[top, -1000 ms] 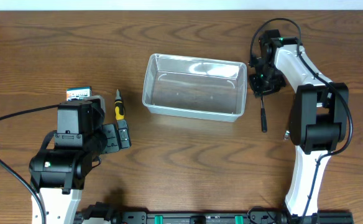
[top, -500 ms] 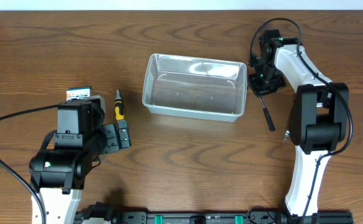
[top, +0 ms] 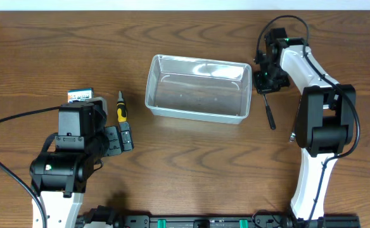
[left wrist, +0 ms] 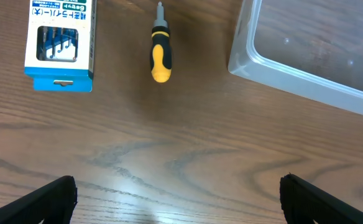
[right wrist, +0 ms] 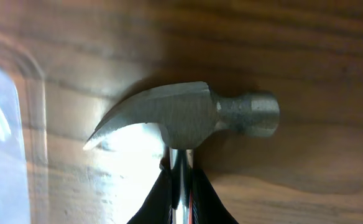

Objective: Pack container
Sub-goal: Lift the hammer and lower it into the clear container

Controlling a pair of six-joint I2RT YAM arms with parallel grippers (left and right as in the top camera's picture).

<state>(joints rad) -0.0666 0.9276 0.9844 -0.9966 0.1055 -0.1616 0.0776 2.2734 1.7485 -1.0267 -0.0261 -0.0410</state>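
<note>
Just right of the clear rectangular plastic tub (top: 196,114), the right gripper (top: 265,84) is clamped on a black-handled steel claw hammer (top: 269,114), presumably to pack it.

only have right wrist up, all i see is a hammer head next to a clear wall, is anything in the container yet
Observer: No. In the overhead view the container holds nothing.
Operator: ok is the hammer over it or outside
Observer: Outside. The hammer is just off the container's right end, gripped near the head by the right gripper, with its handle pointing back toward the arm bases.
Operator: whats still out on the table
Observer: A yellow and black screwdriver and a blue and white box lie on the table to the left of the container.
</note>
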